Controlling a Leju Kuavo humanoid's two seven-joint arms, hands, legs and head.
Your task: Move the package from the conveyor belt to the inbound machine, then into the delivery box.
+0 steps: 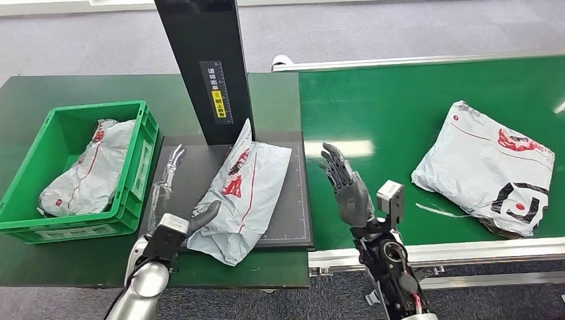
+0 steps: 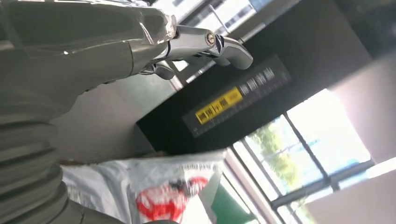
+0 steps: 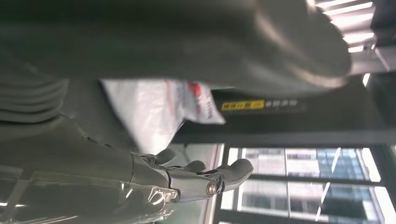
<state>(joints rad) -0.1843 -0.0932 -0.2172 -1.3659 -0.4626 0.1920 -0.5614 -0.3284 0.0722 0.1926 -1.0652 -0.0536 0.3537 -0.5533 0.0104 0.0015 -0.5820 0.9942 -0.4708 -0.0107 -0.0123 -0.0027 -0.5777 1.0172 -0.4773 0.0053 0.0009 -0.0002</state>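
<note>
On the far left sits a green box point(image 1: 143, 143) with one grey bag point(image 1: 90, 167) already lying inside it. Next to the box is a flat black plate point(image 1: 290, 213) with a tall black post point(image 1: 203, 67) standing at its back; this looks like the inbound machine. A second bag point(image 1: 246, 193) lies on the plate, with one corner leaning up against the post. This is the package in play, I think. The left hand point(image 1: 183, 207) is at the bag's left edge, thumb on top and fingers point(image 1: 174, 160) raised up off the plate beside it. I cannot tell if it really pinches the bag or just touches it. The right hand point(image 1: 346, 187) is up in the air just right of the plate, holding nothing, fingers apart and pointing up. Far to the right, a third bag point(image 1: 486, 167) waits on the green belt point(image 1: 380, 113). What could go wrong: the bag is soft and slippery, so with only a thumb on its edge it may slide out or flop. It could also catch on the box's wall on the way over and fall on the table.
</note>
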